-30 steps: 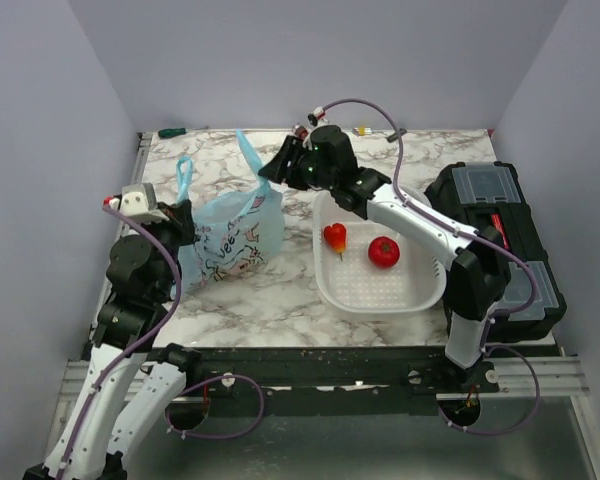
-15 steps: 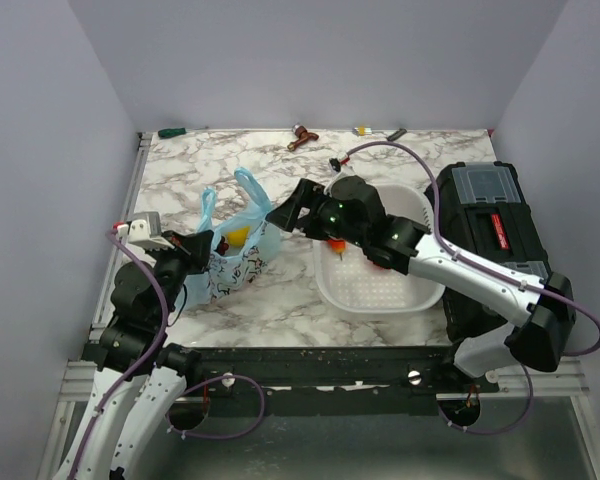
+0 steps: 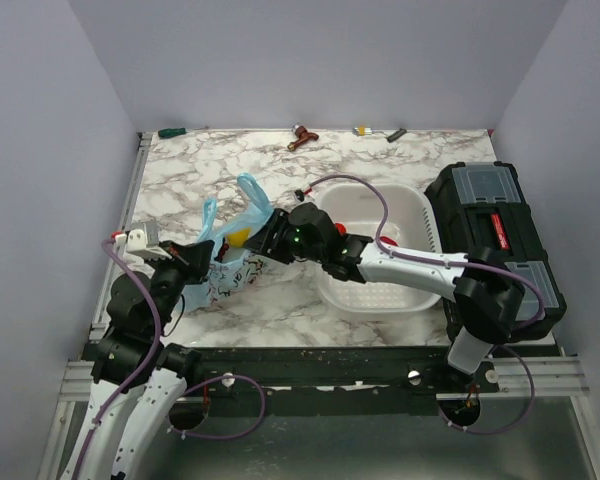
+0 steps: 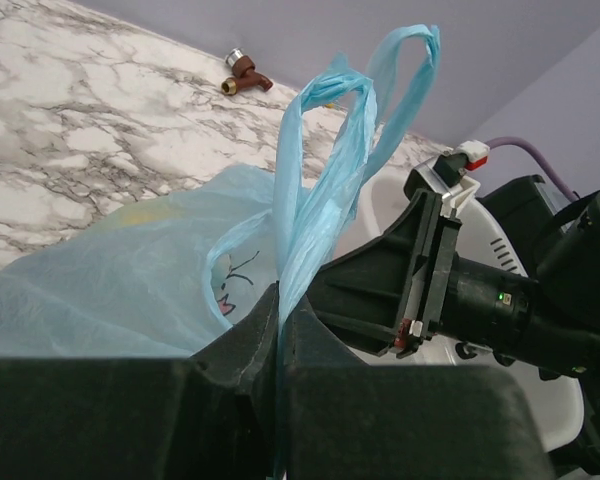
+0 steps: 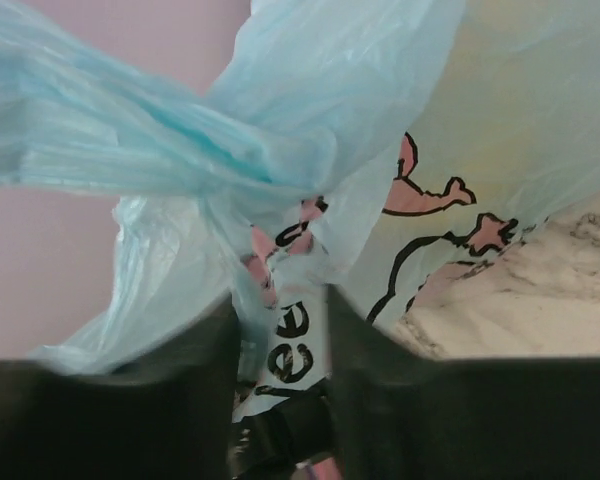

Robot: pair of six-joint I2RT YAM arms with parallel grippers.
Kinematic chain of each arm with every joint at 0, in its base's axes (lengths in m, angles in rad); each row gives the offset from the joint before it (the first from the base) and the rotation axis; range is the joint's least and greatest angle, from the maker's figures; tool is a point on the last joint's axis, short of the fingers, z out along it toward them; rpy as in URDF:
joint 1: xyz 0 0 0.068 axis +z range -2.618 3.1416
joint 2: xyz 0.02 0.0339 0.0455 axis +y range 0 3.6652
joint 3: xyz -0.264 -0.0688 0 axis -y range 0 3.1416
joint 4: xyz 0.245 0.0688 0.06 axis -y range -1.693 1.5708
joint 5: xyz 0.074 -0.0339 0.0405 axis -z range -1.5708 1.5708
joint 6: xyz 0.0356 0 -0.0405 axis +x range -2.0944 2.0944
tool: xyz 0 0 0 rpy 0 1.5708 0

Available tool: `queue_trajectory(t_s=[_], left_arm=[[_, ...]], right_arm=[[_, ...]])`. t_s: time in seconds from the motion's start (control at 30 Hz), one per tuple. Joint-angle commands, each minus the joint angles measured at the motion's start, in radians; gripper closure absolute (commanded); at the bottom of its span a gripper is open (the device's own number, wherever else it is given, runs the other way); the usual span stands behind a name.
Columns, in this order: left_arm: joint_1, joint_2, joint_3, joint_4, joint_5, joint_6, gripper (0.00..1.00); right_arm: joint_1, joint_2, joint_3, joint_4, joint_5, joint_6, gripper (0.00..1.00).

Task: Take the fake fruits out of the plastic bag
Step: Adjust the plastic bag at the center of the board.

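Observation:
The light-blue plastic bag (image 3: 225, 262) lies on the marble table, with its two loop handles (image 3: 252, 192) standing up. A yellow fruit (image 3: 238, 237) shows at the bag's mouth; the grape bunch shows beside it, and the banana is hidden. My left gripper (image 3: 195, 260) is shut on the bag's film below a handle (image 4: 278, 300). My right gripper (image 3: 263, 245) is at the bag's right side. In the right wrist view its jaws stand narrowly apart, with printed bag film (image 5: 298, 340) between them. The bag (image 4: 120, 280) takes up much of the left wrist view, with the right gripper's black body (image 4: 420, 270) just behind it.
A white perforated basket (image 3: 412, 215) stands right of the bag, with a red fruit (image 3: 391, 241) partly hidden by my right arm. A black toolbox (image 3: 495, 235) sits at the right edge. A brown fitting (image 3: 302, 137), a green-handled tool (image 3: 172, 132) and small parts (image 3: 380, 132) lie along the back edge.
My right arm has swung from the back of the table down and toward me to the bag's right side. My left gripper drew the bag lower and nearer; its handles now stand free.

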Motion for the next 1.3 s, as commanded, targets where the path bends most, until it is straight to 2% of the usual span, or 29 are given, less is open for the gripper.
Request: queue_trajectory(t_s=[0.0, 0.03, 0.07, 0.17, 0.23, 0.3, 0.4, 0.57, 0.63, 0.7, 0.77, 0.87, 1.03, 1.27], left_arm=[[0.005, -0.068, -0.012, -0.080, 0.041, -0.018, 0.77], [0.005, -0.077, -0.008, -0.085, 0.061, -0.010, 0.69], [0.005, -0.086, 0.000, -0.087, 0.084, 0.009, 0.61], [0.005, -0.085, 0.048, -0.086, 0.127, 0.059, 0.38], [0.005, -0.063, 0.102, -0.093, 0.141, 0.084, 0.26], [0.005, -0.024, 0.169, -0.103, 0.147, 0.123, 0.20], [0.005, 0.043, 0.258, -0.104, 0.121, 0.179, 0.16], [0.005, 0.198, 0.378, -0.147, -0.017, 0.247, 0.03], [0.006, 0.282, 0.399, -0.164, -0.079, 0.275, 0.01], [0.024, 0.380, 0.436, -0.216, -0.151, 0.242, 0.01], [0.102, 0.470, 0.473, -0.251, -0.075, 0.203, 0.01], [0.197, 0.532, 0.455, -0.189, 0.102, 0.163, 0.01], [0.218, 0.613, 0.411, -0.156, 0.116, 0.146, 0.01], [0.212, 0.584, 0.201, -0.059, 0.405, 0.252, 0.05]], right_arm=[[0.003, 0.021, -0.063, 0.170, -0.089, 0.025, 0.85], [0.005, 0.022, -0.078, 0.176, -0.088, 0.016, 0.95], [0.008, 0.016, -0.093, 0.180, -0.084, 0.000, 0.99], [0.009, -0.016, -0.151, 0.231, -0.080, -0.065, 0.99], [0.011, -0.047, -0.176, 0.237, -0.055, -0.128, 0.99], [0.013, -0.067, -0.183, 0.208, -0.036, -0.169, 0.99], [0.012, -0.082, -0.198, 0.211, -0.044, -0.214, 0.99], [0.011, -0.112, -0.233, 0.253, -0.061, -0.222, 0.99], [0.012, -0.119, -0.240, 0.258, -0.055, -0.227, 0.99], [0.012, -0.120, -0.226, 0.244, -0.057, -0.237, 0.99], [0.011, -0.123, -0.209, 0.220, -0.063, -0.250, 0.99], [0.011, -0.137, -0.225, 0.244, -0.078, -0.249, 0.99], [0.012, -0.156, -0.214, 0.209, -0.060, -0.262, 0.99], [0.011, -0.169, -0.220, 0.220, -0.067, -0.267, 0.99]])
